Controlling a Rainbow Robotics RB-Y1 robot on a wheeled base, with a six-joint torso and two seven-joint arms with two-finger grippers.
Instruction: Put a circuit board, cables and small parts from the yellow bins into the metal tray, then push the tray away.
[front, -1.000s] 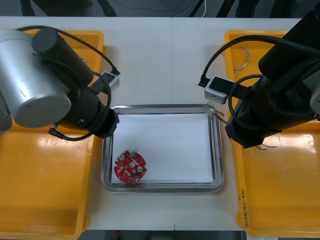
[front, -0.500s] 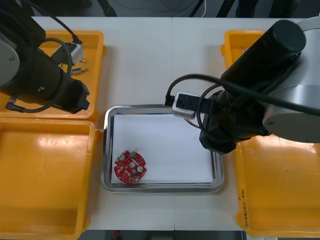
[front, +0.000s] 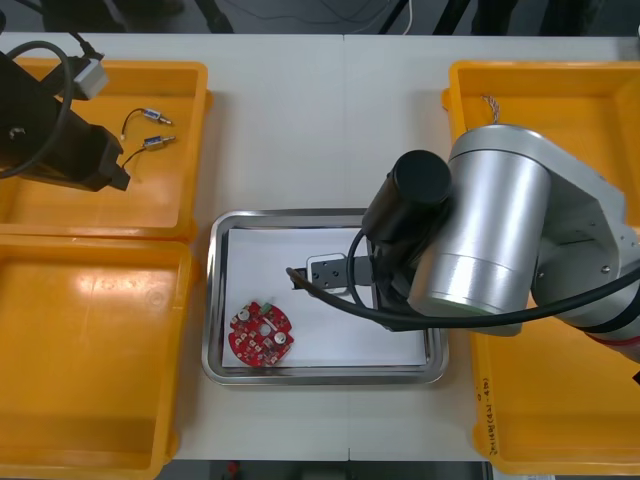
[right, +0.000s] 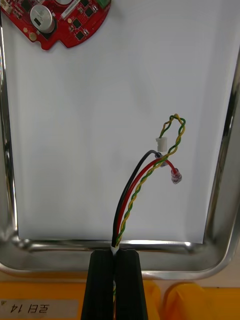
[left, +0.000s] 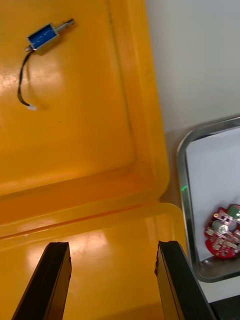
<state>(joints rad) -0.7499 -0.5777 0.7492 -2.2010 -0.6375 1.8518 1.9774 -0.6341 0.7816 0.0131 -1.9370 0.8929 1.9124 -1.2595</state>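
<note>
Right fingers (right: 102, 280): we see them pinched shut on the cables (right: 145, 185), above the tray (right: 227, 200) near its centre.
Cables: a red, black and yellow-green bundle. Its loose ends reach over the white liner, and we cannot tell whether they touch it.
Board (front: 261, 334): lies in the tray, at 7 o'clock from its centre.
Left fingers (left: 56, 270): we find them wide apart, holding nothing, above the left bins (front: 195, 150), at 10 o'clock from the tray.
Small metal parts (front: 150, 143): two, in the far one of those bins.
</note>
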